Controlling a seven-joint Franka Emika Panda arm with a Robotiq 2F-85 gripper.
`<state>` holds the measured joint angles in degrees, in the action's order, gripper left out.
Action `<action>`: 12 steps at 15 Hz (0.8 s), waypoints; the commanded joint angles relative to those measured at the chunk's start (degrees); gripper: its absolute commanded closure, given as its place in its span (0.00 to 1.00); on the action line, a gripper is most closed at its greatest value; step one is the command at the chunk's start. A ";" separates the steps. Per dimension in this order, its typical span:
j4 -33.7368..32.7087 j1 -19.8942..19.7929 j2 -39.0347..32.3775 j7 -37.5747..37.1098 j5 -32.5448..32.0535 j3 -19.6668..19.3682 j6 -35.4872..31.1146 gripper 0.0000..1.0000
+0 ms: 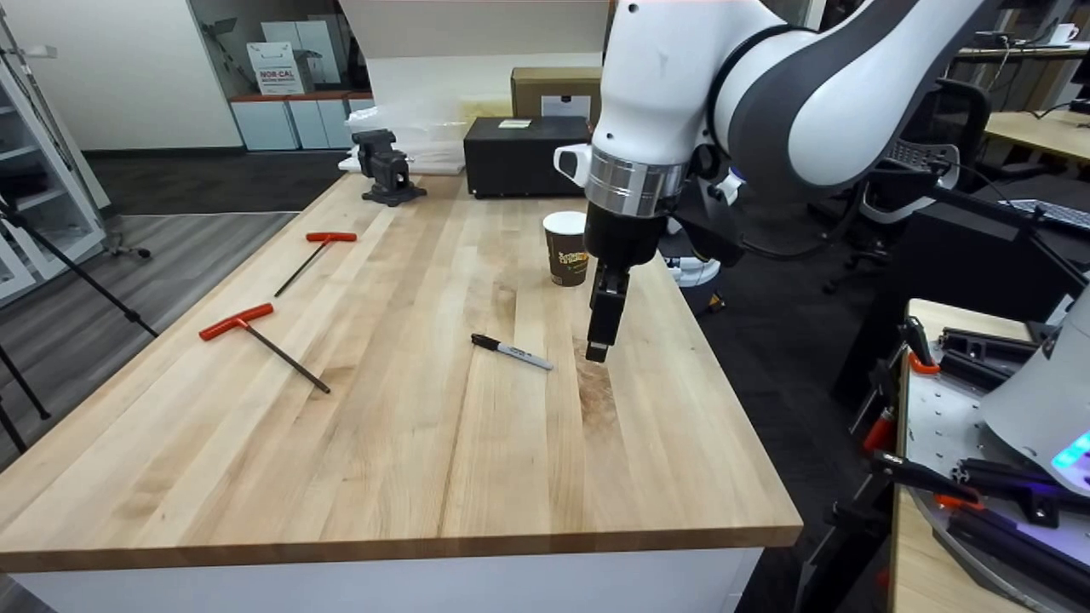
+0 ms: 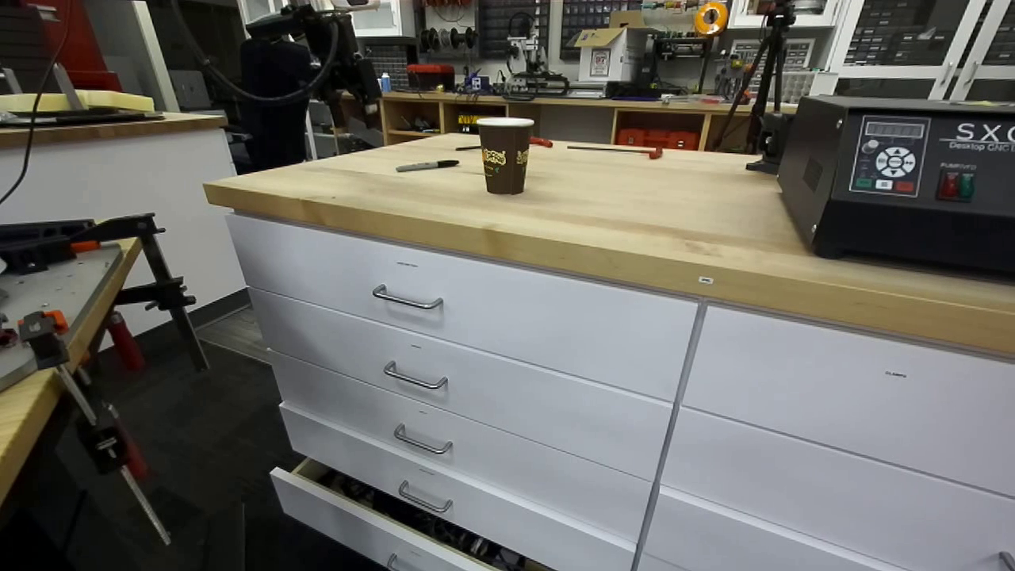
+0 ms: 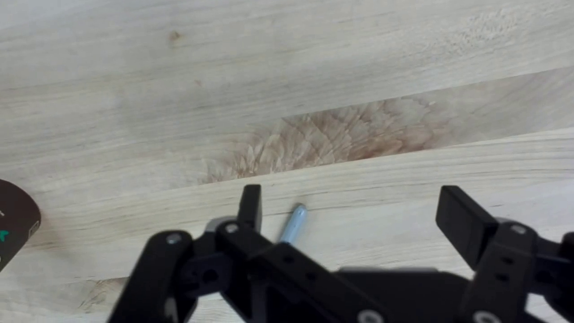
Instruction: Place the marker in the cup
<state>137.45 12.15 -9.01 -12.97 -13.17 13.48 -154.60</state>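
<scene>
The wrist view crops the cup (image 3: 14, 220) — the hand (image 3: 352, 211) partly hides the marker (image 3: 293, 224).

Warm, even light brightens the table (image 1: 358, 477) in both exterior views, while the floor (image 2: 214, 436) beside it sinks toward black. A cyan light (image 1: 1071, 451) glows on the robot base (image 1: 1035, 409), tinting the plate (image 1: 937, 417) below violet. The wrist view is cooler and paler, with a faint, diffuse shadow beside the cup (image 3: 13, 220) and slightly soft fingers (image 3: 464, 226). In an exterior view, the drawer labels (image 2: 407, 264) look smeared.
</scene>
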 commanded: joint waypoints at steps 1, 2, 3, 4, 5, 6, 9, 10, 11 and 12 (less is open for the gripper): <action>-1.66 2.96 -1.04 -8.50 -3.91 -3.73 -1.65 0.00; -2.45 3.86 -1.54 -11.36 -5.69 -4.61 -1.48 0.00; -3.42 4.79 -2.03 -14.18 -7.70 -5.42 -0.62 0.00; -4.44 5.78 -2.71 -17.00 -9.85 -6.20 0.13 0.00; -5.39 5.89 -3.55 -19.83 -11.87 -5.82 0.99 0.00; -6.40 6.54 -4.64 -21.32 -12.71 -5.86 1.71 0.00; -9.45 9.42 -8.37 -23.53 -12.94 -7.09 5.59 0.00; -10.93 9.96 -9.84 -23.51 -11.69 -7.21 7.95 0.00; -12.38 10.72 -11.03 -24.47 -11.57 -7.67 9.95 0.00; -14.11 10.97 -12.37 -24.93 -10.32 -7.69 12.23 0.00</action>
<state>128.80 20.70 -17.44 -34.78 -24.34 7.41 -148.54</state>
